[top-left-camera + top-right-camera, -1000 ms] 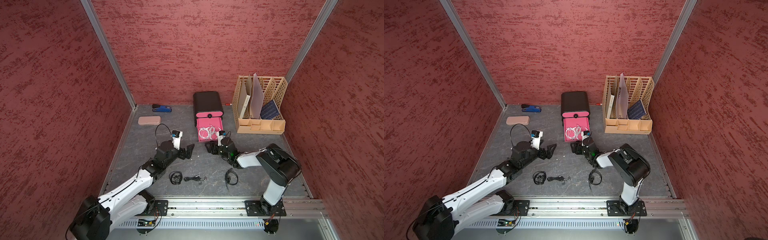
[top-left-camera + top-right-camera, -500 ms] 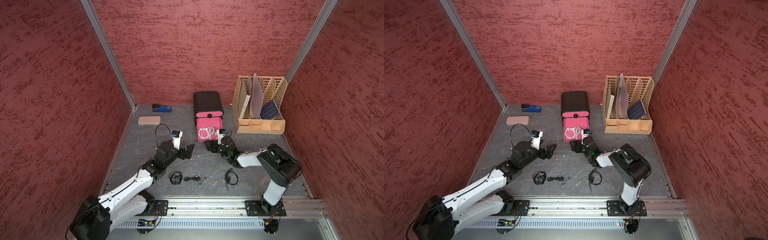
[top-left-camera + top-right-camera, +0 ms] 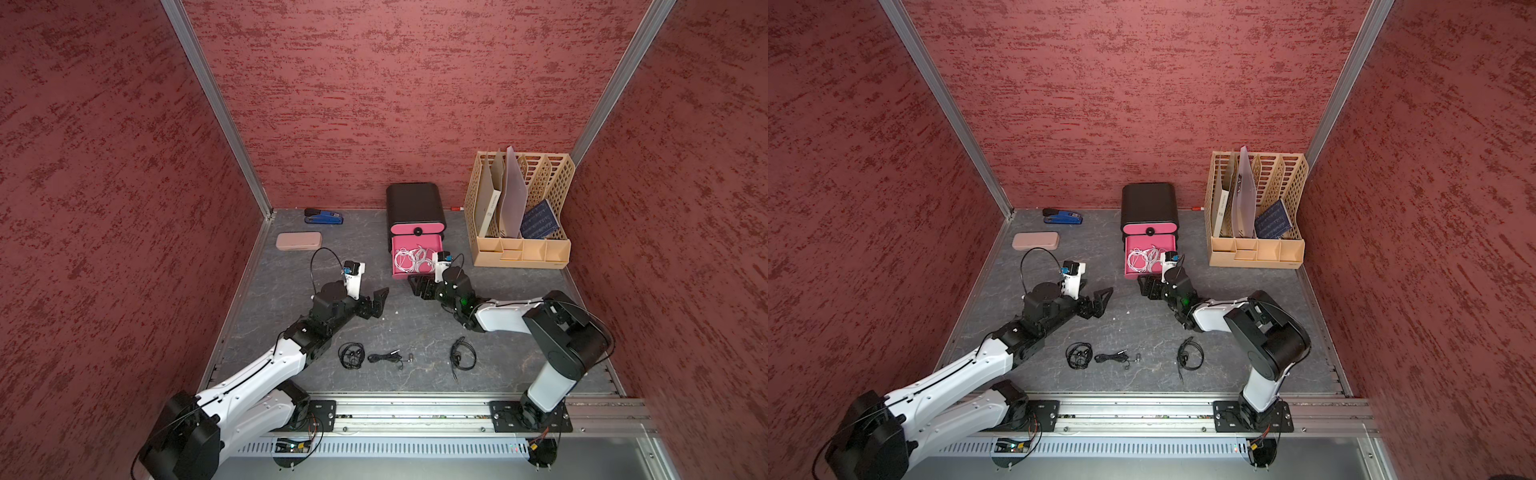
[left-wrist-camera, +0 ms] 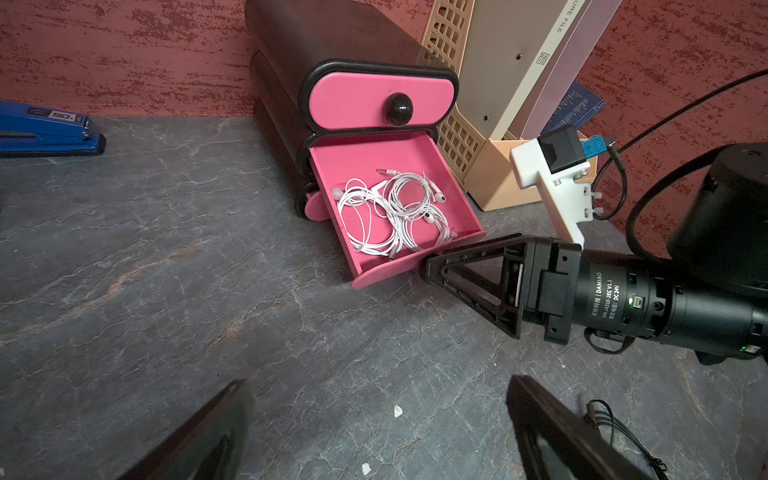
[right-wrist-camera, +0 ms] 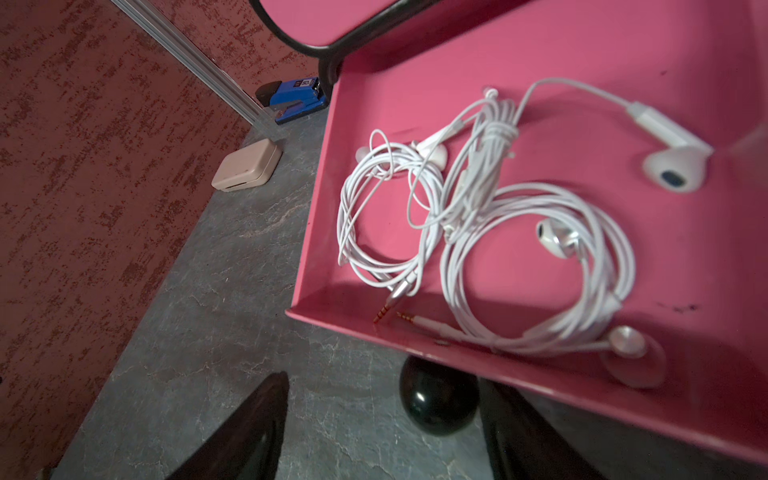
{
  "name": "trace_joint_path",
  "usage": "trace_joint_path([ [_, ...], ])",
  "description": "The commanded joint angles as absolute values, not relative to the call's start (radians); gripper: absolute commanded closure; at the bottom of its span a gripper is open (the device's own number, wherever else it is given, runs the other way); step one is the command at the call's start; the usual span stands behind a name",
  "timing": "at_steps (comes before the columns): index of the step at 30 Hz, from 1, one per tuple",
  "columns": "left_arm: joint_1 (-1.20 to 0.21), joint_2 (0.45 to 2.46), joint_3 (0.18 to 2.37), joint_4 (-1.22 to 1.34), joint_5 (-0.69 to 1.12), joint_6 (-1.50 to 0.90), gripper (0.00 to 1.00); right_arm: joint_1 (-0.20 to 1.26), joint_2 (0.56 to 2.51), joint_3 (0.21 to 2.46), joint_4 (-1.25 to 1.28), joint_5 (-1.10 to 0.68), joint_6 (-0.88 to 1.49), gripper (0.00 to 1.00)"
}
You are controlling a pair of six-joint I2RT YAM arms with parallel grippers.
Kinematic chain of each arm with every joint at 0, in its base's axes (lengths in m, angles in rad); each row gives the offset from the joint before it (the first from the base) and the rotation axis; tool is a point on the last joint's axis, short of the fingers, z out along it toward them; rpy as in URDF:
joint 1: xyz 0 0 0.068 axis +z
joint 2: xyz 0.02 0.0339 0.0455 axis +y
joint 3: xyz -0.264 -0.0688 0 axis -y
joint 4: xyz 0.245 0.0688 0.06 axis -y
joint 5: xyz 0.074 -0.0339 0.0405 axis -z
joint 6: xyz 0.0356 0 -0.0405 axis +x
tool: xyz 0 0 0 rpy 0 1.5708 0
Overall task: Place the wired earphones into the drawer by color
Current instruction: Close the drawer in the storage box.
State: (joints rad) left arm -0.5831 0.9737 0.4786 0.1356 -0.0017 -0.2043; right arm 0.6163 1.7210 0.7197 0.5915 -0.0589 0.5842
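Note:
The black drawer unit has its lower pink drawer (image 3: 415, 242) (image 3: 1148, 242) (image 4: 374, 153) (image 5: 540, 41) pulled out. Three white wired earphones (image 3: 411, 259) (image 3: 1144, 259) (image 4: 390, 212) (image 5: 498, 232) lie coiled inside. Black earphones (image 3: 352, 355) (image 3: 388, 357) (image 3: 461, 357) (image 3: 1079, 355) lie on the table near the front rail. My right gripper (image 3: 417, 284) (image 3: 1146, 286) (image 5: 384, 380) is open at the drawer's front, with the black knob (image 5: 436, 399) between its fingers but not clamped. My left gripper (image 3: 376, 303) (image 3: 1102, 301) (image 4: 378, 382) hangs open over bare table.
A blue stapler (image 3: 324, 216) and a beige case (image 3: 298, 241) lie at the back left. A tan file organizer (image 3: 519, 216) stands right of the drawer unit. Red walls close in three sides. The upper pink drawer (image 4: 378, 99) is closed.
My right gripper has edged slightly toward the drawer front. The left arm has not moved.

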Motion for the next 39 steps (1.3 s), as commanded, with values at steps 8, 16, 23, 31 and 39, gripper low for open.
trace_joint_path([
  [8, -0.578, 0.958, 0.471, 0.160, -0.009, -0.193, 0.00, 0.620, 1.694, 0.810, 0.527, 0.012, 0.548, 0.24],
  [16, -0.578, 0.953, 0.471, 0.158, -0.011, -0.193, 0.00, 0.620, 1.701, 0.861, 0.476, 0.039, 0.541, 0.23],
  [23, -0.578, 0.952, 0.468, 0.160, -0.009, -0.194, 0.00, 0.614, 1.725, 0.927, 0.415, 0.050, 0.537, 0.23],
  [31, -0.577, 0.951, 0.467, 0.158, -0.010, -0.195, 0.00, 0.601, 1.759, 0.997, 0.370, 0.047, 0.533, 0.23],
  [39, -0.578, 0.950, 0.468, 0.158, -0.013, -0.194, 0.00, 0.601, 1.731, 0.997, 0.369, 0.010, 0.533, 0.23],
])
